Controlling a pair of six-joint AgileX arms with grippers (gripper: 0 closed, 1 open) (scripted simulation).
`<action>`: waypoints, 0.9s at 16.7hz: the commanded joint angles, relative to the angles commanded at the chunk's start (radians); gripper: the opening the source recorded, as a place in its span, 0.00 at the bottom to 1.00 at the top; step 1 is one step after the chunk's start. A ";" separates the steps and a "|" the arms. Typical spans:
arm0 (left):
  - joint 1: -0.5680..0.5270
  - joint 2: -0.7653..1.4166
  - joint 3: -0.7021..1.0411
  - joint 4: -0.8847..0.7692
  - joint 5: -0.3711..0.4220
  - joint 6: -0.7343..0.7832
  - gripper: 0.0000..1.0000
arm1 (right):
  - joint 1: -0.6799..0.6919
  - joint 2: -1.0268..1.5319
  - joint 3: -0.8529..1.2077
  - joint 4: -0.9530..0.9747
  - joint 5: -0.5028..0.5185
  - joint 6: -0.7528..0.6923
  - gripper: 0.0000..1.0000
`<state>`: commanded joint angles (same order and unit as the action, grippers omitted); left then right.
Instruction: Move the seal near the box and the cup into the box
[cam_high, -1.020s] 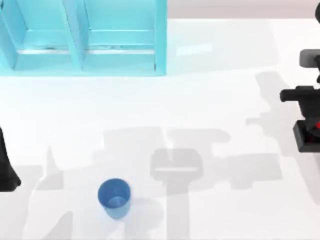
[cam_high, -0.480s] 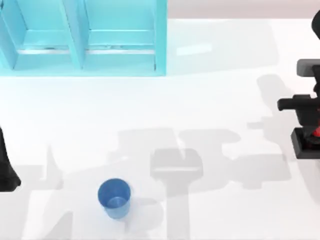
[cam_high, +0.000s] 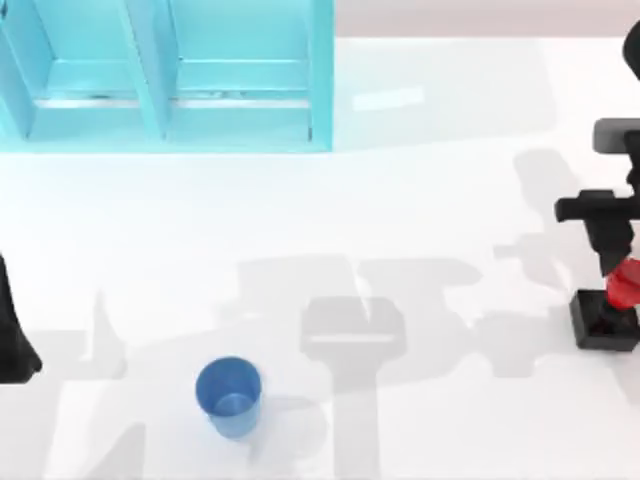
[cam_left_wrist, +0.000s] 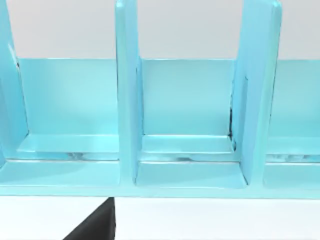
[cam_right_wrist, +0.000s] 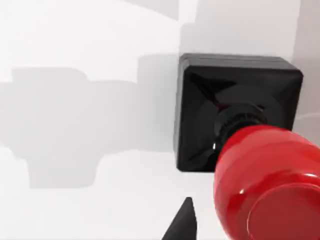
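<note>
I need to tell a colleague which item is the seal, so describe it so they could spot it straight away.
Start at the white table and go to its right edge, under the right arm's gripper. The seal stands there: a black square base with a glossy red round knob on top. The only other small item is the blue cup, far off toward the left.

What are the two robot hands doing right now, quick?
Left gripper: parked at the table's left edge; can't tell open or shut.
Right gripper: just above the seal at the table's right edge; can't tell whether it is gripping it.
</note>
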<state>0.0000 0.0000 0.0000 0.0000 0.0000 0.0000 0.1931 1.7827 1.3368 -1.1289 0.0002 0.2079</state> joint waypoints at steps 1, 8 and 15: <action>0.000 0.000 0.000 0.000 0.000 0.000 1.00 | 0.000 0.000 0.000 0.000 0.000 0.000 0.83; 0.000 0.000 0.000 0.000 0.000 0.000 1.00 | 0.000 0.000 0.000 0.000 0.000 0.000 1.00; 0.000 0.000 0.000 0.000 0.000 0.000 1.00 | 0.001 0.001 0.041 -0.040 0.000 -0.001 1.00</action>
<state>0.0000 0.0000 0.0000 0.0000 0.0000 0.0000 0.1942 1.7841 1.3773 -1.1694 -0.0001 0.2067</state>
